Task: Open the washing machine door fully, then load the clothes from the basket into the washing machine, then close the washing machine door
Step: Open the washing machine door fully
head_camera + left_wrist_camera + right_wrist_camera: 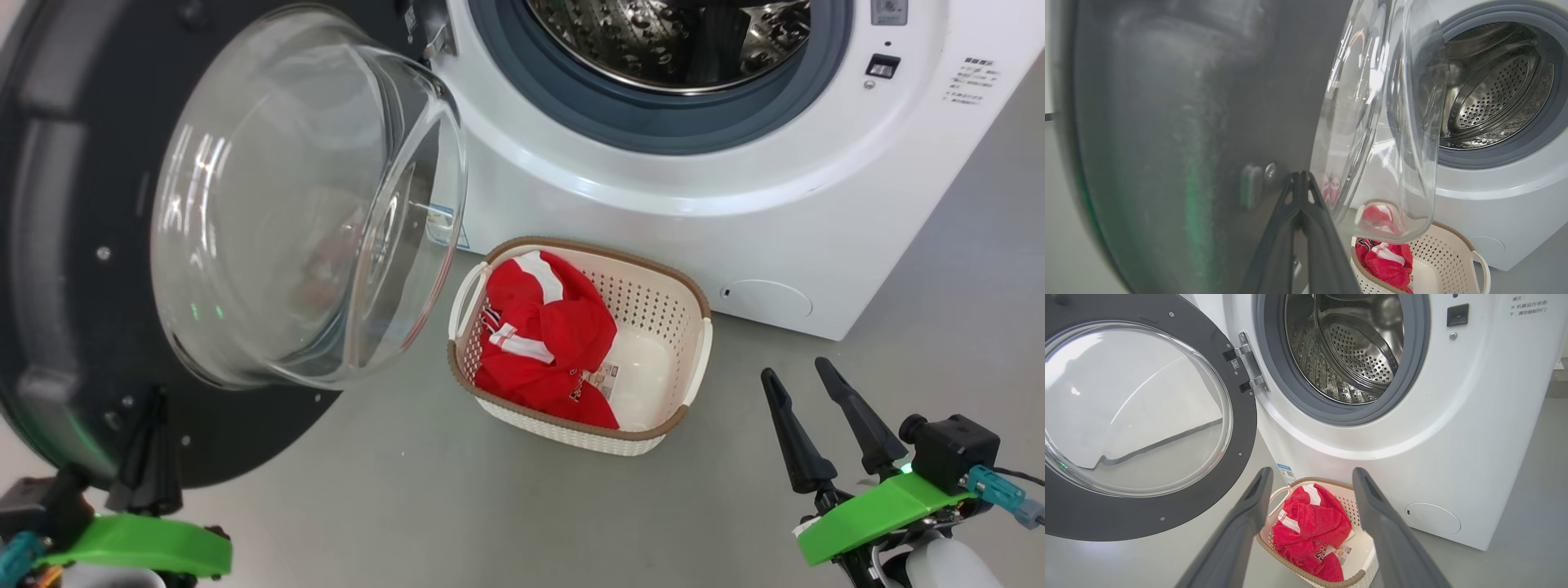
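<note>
Head view: the washing machine door [73,245] is cut off at 9 and 12 o'clock; the drum [669,41] is cut off at 12 o'clock. The clothes [547,343] cover part of the paper label [606,377] on the basket [653,306] floor; its print is too small to read. Left wrist view: the washing machine door face is blurred.

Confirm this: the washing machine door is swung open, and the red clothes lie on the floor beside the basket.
One point is wrong. The clothes lie inside the basket, not on the floor beside it, as the head view shows. The washing machine door is indeed swung open.
</note>
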`<state>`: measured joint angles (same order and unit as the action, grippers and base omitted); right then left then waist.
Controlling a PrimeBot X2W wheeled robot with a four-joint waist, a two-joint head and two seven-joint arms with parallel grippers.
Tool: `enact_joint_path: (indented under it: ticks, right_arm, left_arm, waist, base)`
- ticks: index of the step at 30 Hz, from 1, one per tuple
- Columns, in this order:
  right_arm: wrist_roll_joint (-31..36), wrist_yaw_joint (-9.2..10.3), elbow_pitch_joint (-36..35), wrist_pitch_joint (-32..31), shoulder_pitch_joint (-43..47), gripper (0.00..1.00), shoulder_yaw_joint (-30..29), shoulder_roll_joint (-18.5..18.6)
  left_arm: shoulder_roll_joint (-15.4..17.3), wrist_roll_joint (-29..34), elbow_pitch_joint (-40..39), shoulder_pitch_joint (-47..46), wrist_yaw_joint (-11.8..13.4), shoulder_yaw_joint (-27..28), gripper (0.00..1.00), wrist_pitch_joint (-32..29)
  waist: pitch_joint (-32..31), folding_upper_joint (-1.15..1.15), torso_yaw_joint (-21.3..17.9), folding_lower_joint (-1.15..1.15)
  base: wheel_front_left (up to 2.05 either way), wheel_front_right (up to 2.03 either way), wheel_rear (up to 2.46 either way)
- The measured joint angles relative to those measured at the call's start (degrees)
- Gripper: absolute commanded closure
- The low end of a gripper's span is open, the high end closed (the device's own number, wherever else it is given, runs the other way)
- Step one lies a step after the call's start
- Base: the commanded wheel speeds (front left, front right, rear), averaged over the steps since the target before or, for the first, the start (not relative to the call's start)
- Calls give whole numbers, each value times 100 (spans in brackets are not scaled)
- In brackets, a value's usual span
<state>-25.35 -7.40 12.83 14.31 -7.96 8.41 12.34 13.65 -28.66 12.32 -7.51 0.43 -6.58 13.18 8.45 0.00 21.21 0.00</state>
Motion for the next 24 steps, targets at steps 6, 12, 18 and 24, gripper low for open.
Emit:
enact_joint_path:
  ticks: [6, 12, 18, 24]
  right_arm:
    - [0, 0, 1, 0, -97, 0, 10, 9]
    - [-1, 0, 20, 0, -168, 0, 24, 16]
    - [-1, 0, 38, 0, -171, 0, 32, 18]
    - [-26, 0, 56, 0, -175, 0, 47, 36]
  left_arm:
    - [148, -97, 348, -315, -69, 87, 100, -51]
    - [231, -130, 641, -559, -120, 123, 100, -49]
    - [243, -137, 823, -658, -129, 130, 100, -41]
    - [276, -138, 1070, -812, -171, 154, 100, 2]
  waist:
    - [110, 0, 67, 0]
    - [183, 0, 117, 0]
    - [218, 0, 147, 0]
    - [210, 0, 164, 0]
  base:
    - [0, 0, 0]
    - [0, 0, 0]
    - [0, 0, 0]
    - [0, 0, 0]
